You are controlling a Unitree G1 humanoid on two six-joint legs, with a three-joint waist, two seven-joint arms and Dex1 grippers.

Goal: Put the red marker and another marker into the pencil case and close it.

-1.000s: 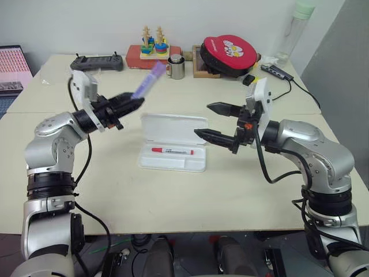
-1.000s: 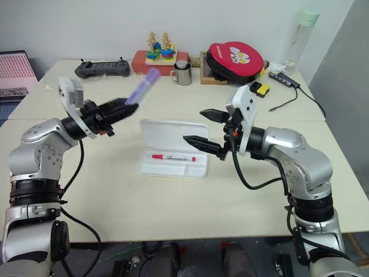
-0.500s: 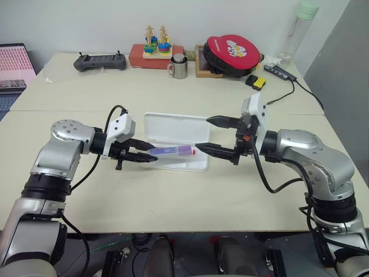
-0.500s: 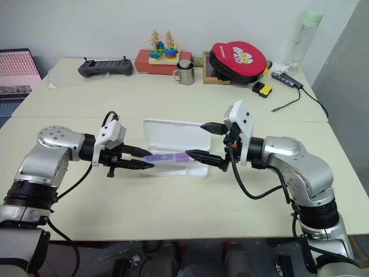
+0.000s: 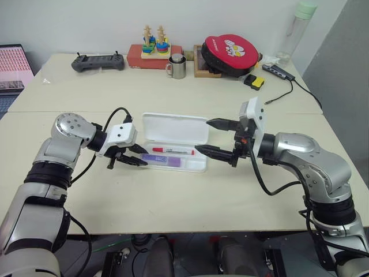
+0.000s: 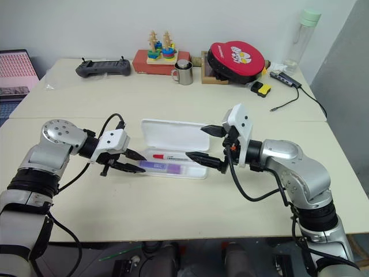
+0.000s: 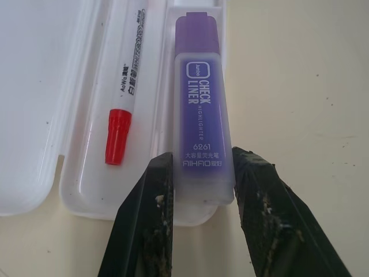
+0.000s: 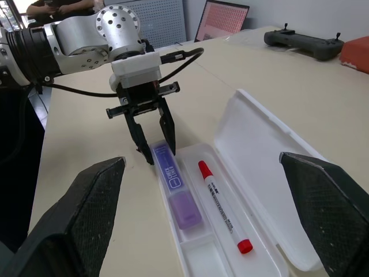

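The white pencil case (image 5: 199, 165) lies open at mid-table with its lid (image 5: 176, 124) folded back. The red marker (image 5: 173, 152) rests in the tray's rear slot. The lilac marker (image 7: 202, 127) lies along the front slot (image 5: 164, 159), cap pointing away from my left gripper. My left gripper (image 5: 143, 157) is at the case's left end, shut on the lilac marker's tail, one finger (image 7: 155, 202) on each side. My right gripper (image 5: 203, 135) hovers open just off the case's right end and holds nothing.
Along the table's far edge stand a black controller (image 5: 98, 61), a wooden stacking toy (image 5: 153, 46), a metal mug (image 5: 177, 67), a round red case (image 5: 229, 53) and a bottle (image 5: 298, 29). A yellow-black block (image 5: 255, 82) and a cabled hub (image 5: 277, 72) lie at the far right.
My left arm has swung down from a raised pose and brought the lilac marker into the case's front slot. The right gripper has stayed open and barely moved.
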